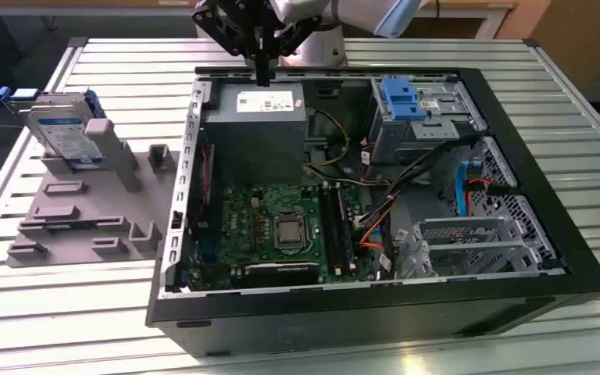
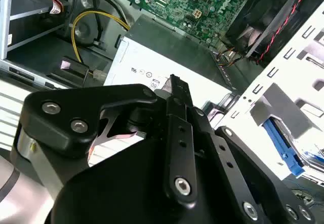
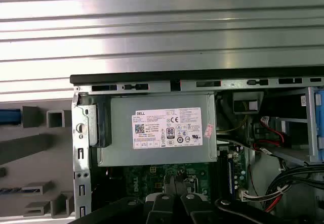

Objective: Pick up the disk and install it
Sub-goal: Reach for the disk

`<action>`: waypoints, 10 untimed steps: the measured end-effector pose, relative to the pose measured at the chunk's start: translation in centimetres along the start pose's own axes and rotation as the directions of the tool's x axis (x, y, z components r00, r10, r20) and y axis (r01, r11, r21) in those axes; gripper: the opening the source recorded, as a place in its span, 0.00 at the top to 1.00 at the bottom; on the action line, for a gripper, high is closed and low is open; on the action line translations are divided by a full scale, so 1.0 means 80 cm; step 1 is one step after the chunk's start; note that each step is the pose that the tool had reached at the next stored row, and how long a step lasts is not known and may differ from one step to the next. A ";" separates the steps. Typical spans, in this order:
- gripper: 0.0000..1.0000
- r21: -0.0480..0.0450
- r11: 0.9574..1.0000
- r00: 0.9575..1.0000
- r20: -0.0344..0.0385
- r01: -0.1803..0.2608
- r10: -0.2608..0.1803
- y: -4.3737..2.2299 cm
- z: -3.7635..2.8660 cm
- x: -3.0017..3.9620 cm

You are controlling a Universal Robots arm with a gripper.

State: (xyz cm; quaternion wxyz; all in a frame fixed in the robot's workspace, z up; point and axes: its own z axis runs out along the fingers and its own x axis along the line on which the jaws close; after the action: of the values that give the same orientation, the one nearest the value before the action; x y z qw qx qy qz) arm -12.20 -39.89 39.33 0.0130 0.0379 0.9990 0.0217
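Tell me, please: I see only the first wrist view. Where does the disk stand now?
Observer: The disk stands upright in a grey holder on the table, at the exterior view's left of the open computer case.
Operator: And where is the gripper in relation to it?
Observer: The gripper hangs over the case's far edge, above the power supply box, well apart from the disk.
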 end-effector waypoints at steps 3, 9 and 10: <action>0.89 0.000 1.000 1.000 0.000 0.000 0.000 0.0000 0.0000 0.0001; 0.89 0.000 1.000 1.000 0.000 0.000 0.000 -0.0003 -0.0001 0.0039; 0.89 0.000 1.000 1.000 0.000 0.000 0.000 -0.0003 -0.0001 0.0040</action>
State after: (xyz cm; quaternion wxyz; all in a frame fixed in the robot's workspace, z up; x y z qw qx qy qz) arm -12.52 -39.89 39.33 0.0131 0.0379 0.9990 0.0217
